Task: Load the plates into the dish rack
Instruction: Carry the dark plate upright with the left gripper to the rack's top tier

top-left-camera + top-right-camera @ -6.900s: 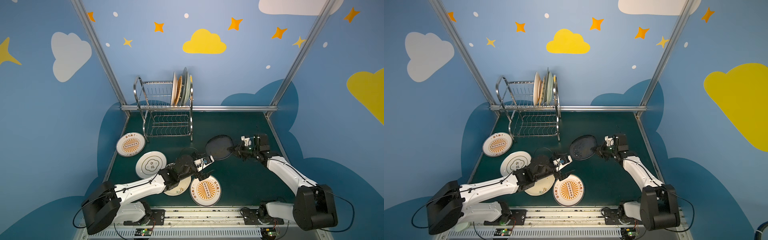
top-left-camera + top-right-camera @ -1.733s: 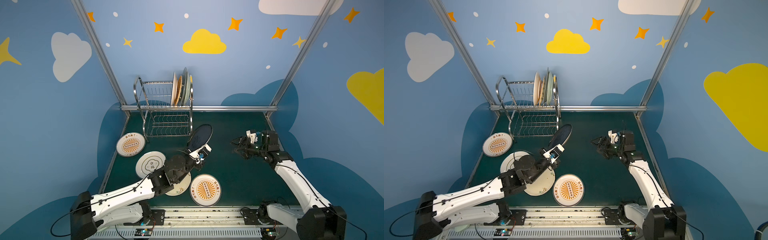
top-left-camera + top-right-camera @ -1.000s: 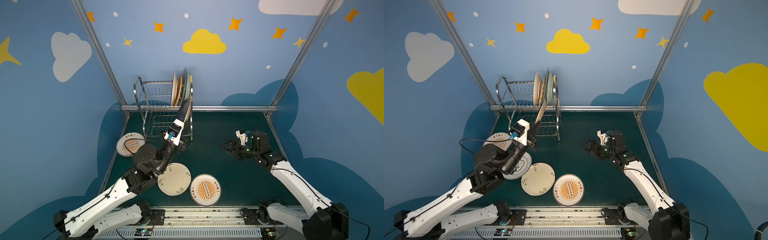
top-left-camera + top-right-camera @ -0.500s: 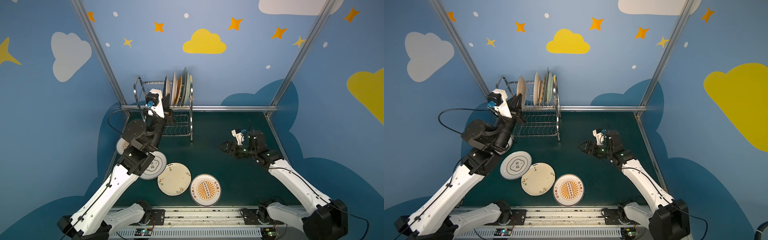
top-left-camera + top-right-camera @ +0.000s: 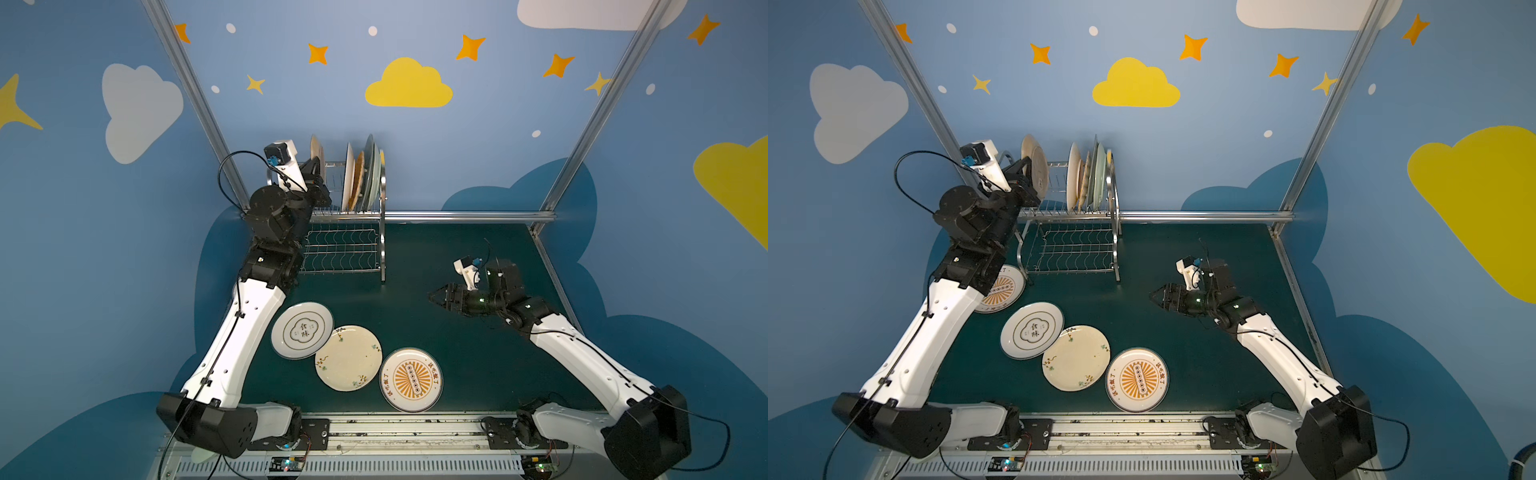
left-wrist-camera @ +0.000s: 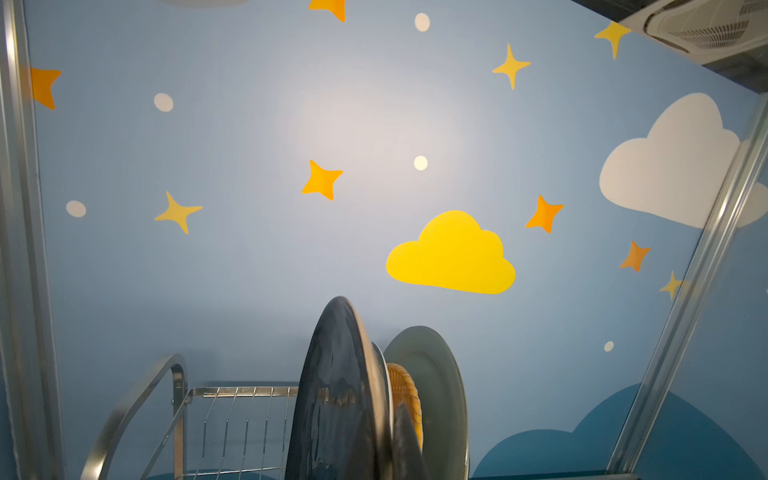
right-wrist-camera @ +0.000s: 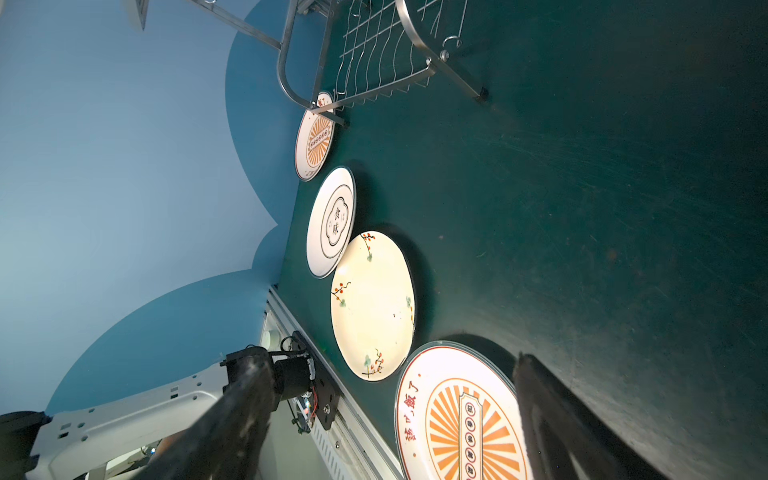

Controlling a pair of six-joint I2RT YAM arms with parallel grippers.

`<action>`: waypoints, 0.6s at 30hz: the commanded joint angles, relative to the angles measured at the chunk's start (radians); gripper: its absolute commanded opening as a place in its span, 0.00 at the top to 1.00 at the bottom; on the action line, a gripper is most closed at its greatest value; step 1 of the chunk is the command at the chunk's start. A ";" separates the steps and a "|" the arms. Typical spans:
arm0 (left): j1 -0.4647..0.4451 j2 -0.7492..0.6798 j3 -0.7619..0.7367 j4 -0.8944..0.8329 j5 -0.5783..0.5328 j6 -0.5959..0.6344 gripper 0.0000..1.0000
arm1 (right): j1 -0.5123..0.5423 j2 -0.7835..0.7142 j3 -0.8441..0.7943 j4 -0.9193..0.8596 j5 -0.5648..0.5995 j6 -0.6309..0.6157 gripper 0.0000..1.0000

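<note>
Black plate [image 6: 336, 395]: clamped at its rim by the left gripper [image 5: 316, 176], whose jaws are together on it. It stands upright over the left end of the dish rack [image 5: 382, 249] upper tier. Whether it already sits in a slot, I cannot tell.
Right gripper [image 5: 436, 296]: jaws wide apart and empty, hovering over the right half of the table [image 5: 415, 257].
Racked plates [image 5: 361, 178]: four stand upright at the right end of the upper tier.
Plates waiting: the cloud-emblem plate [image 5: 302, 330], cream floral plate [image 5: 348, 357] and sunburst plate [image 5: 410, 379] lie close in a row toward the front edge. The second sunburst plate [image 5: 1000, 289] lies near the left edge, partly under the left arm.
Risk: in my judgement the glossy plate may slip from such a narrow grip, or meet a wire instead of a gap. If released too early, it could tip or drop.
Surface: dark green and flat, with the rack at the back-left corner.
Room: blue walls with painted stars and clouds, and metal posts at the back corners.
</note>
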 commanded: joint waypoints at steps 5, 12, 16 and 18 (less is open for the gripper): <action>0.072 0.099 0.112 0.175 0.116 -0.123 0.97 | 0.028 0.055 0.058 0.000 0.018 -0.011 0.11; 0.087 0.190 0.152 0.207 0.143 -0.153 0.97 | 0.044 0.094 0.086 -0.019 0.022 -0.014 0.11; 0.088 0.233 0.174 0.211 0.146 -0.154 0.97 | 0.050 0.106 0.087 -0.020 0.024 -0.013 0.11; 0.089 0.251 0.183 0.216 0.154 -0.155 0.97 | 0.050 0.110 0.084 -0.022 0.025 -0.013 0.11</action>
